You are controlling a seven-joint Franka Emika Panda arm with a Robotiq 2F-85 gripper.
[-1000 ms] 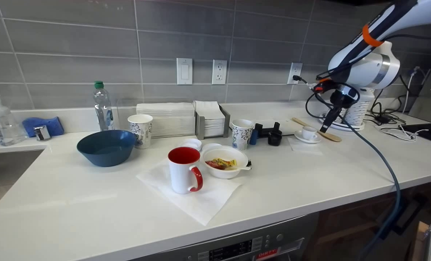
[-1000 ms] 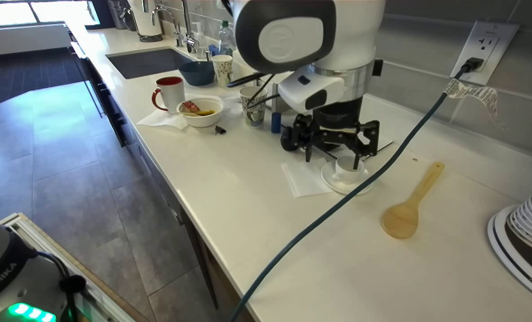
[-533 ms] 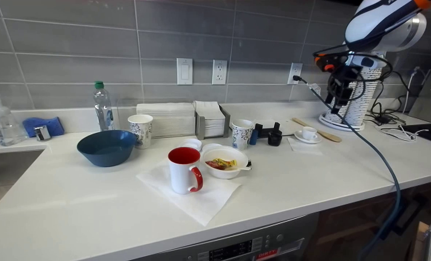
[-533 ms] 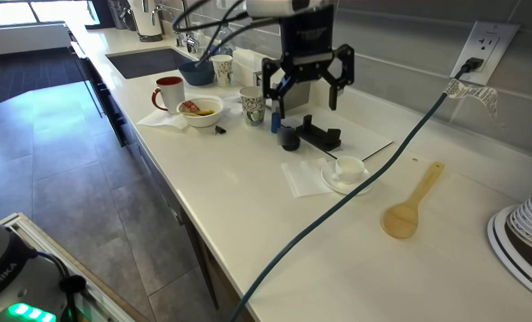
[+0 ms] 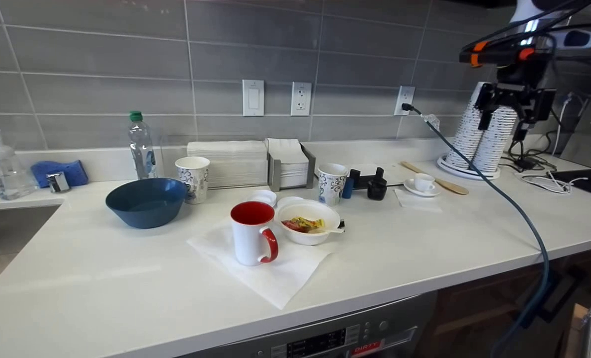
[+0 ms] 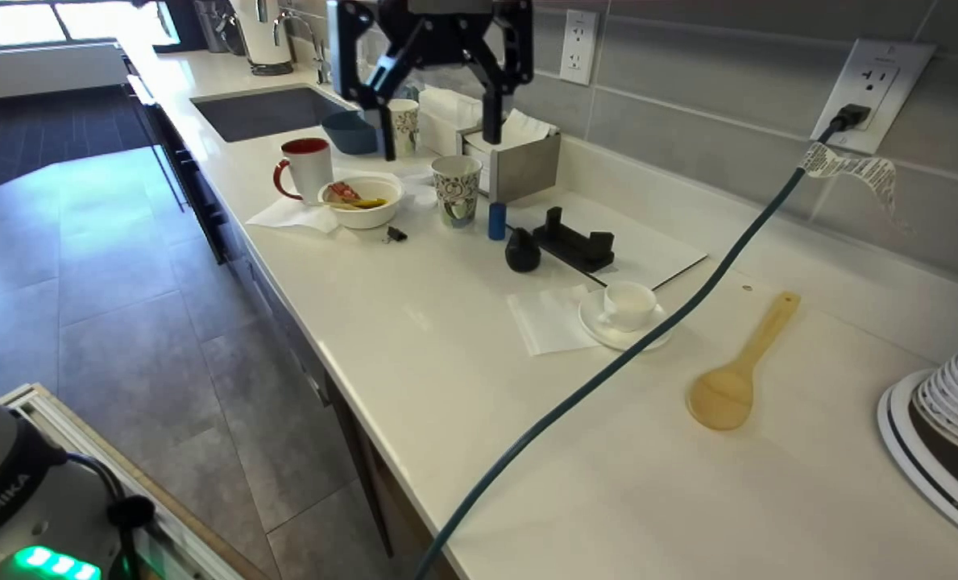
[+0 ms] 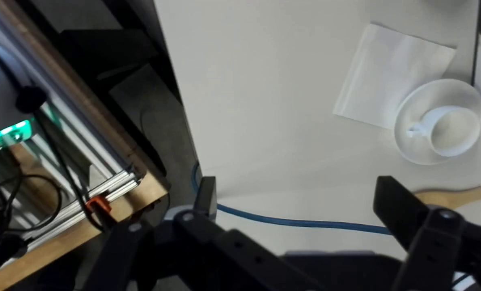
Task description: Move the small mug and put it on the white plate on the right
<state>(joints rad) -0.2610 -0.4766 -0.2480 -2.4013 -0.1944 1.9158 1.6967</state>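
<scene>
The tool (image 6: 439, 148) hangs spread, unloaded; the mug (image 7: 452, 131) sits upright on the plate (image 7: 438, 93). A low sweep snagging the cable (image 7: 297, 222) could tip the mug.

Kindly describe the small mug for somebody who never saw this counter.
On the white counter beside the wooden spoon is a white plate. The small mug stands on it. Unlike the patterned cups and red-handled mug, it is plain white, handle included.
</scene>
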